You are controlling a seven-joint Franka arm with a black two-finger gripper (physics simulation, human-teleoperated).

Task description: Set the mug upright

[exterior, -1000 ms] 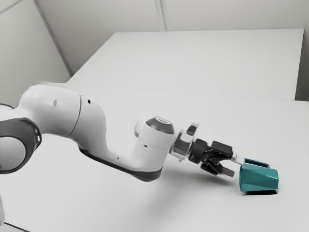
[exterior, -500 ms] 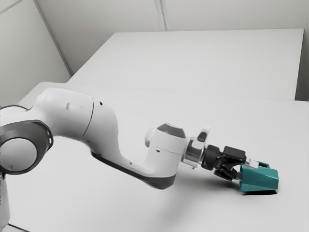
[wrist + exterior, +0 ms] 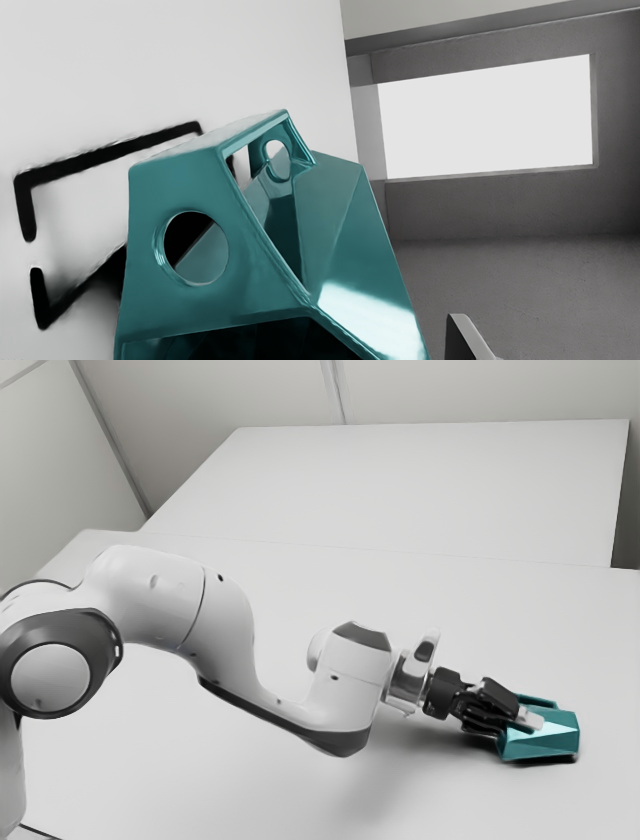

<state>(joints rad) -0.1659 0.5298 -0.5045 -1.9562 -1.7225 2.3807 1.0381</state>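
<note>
The teal, faceted mug point(image 3: 552, 736) lies on its side on the table, near the exterior view's right. Its dark opening faces my hand, and its handle point(image 3: 541, 701) shows along the far upper side. My gripper point(image 3: 517, 723) is at the opening end and overlaps the rim. In the wrist view the mug point(image 3: 345, 220) is large, with its angular handle point(image 3: 145, 200) pierced by a round hole. Part of my gripper point(image 3: 462, 337) appears beside the mug's body there. The place where gripper and rim meet is partly hidden.
The white table point(image 3: 250, 780) spreads around the mug, with another white surface point(image 3: 420, 480) behind it. Black angular marks point(image 3: 105, 152) show on the table beside the mug in the wrist view. A grey wall point(image 3: 515, 285) stands beyond the table's edge.
My hand has moved toward the exterior view's right and down to the mug, overlapping its rim. The mug has rolled and shifted slightly, and a bright facet now shows.
</note>
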